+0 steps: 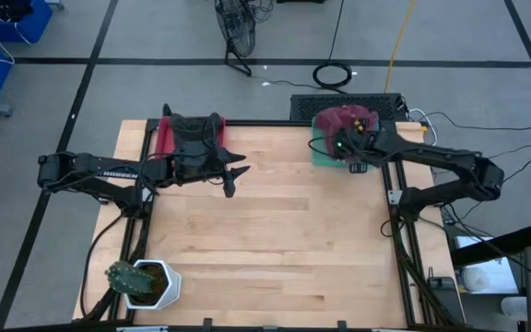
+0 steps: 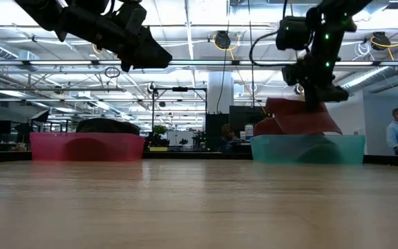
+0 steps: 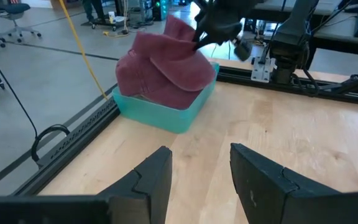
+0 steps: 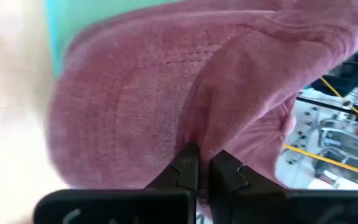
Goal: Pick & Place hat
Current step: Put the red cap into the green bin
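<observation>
We see the right gripper (image 4: 202, 167) clenched on the maroon hat (image 3: 166, 68), which sits partly in the teal bin (image 3: 166, 115) at the worktop's (image 1: 284, 231) far edge, while our left gripper (image 3: 201, 177) hangs released, well apart from that bin.

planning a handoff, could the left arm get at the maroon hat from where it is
Probably not easily. The maroon hat sits over the teal bin with the right hand shut on it, while the open left hand hovers well across bare table.
</observation>
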Robot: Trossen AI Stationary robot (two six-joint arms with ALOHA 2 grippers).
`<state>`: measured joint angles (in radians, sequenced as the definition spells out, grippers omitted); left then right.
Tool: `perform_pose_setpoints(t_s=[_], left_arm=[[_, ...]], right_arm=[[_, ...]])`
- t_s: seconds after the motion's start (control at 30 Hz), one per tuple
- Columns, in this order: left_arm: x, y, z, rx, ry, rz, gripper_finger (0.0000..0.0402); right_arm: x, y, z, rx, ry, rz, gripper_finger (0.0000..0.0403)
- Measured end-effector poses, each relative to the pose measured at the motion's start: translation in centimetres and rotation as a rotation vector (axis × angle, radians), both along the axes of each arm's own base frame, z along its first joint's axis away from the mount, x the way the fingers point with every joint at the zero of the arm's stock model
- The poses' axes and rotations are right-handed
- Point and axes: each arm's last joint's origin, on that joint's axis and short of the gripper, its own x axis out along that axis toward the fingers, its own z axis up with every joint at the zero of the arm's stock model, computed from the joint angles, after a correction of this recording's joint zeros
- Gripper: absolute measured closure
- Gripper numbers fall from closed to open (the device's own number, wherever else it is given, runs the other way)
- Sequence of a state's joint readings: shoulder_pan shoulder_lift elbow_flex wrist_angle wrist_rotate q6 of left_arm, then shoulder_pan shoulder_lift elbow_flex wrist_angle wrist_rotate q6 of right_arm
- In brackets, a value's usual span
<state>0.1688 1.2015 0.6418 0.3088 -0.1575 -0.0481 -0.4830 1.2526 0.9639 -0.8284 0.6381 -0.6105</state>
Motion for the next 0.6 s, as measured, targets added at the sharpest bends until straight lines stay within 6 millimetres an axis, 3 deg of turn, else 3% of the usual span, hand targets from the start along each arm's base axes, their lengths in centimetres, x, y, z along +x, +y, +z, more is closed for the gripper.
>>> perform_pose_setpoints(t_s=[0.27,0.4,0.6], left_arm=[[0.0,0.0,0.0,-0.006,-0.002,0.002,0.0236],[0.0,0.0,0.0,-0.003,-0.001,0.001,0.0236],[0.0,0.0,0.0,-0.003,0.004,0.001,0.0236]], right_arm=[[-0.1,-0.7,-3.4,-0.137,0.007,0.028,0.0355],[0.0,-1.0,-3.4,-0.241,0.029,0.008,0.0344],[0.3,-1.1,-3.3,-0.243,-0.015,0.019,0.0352]])
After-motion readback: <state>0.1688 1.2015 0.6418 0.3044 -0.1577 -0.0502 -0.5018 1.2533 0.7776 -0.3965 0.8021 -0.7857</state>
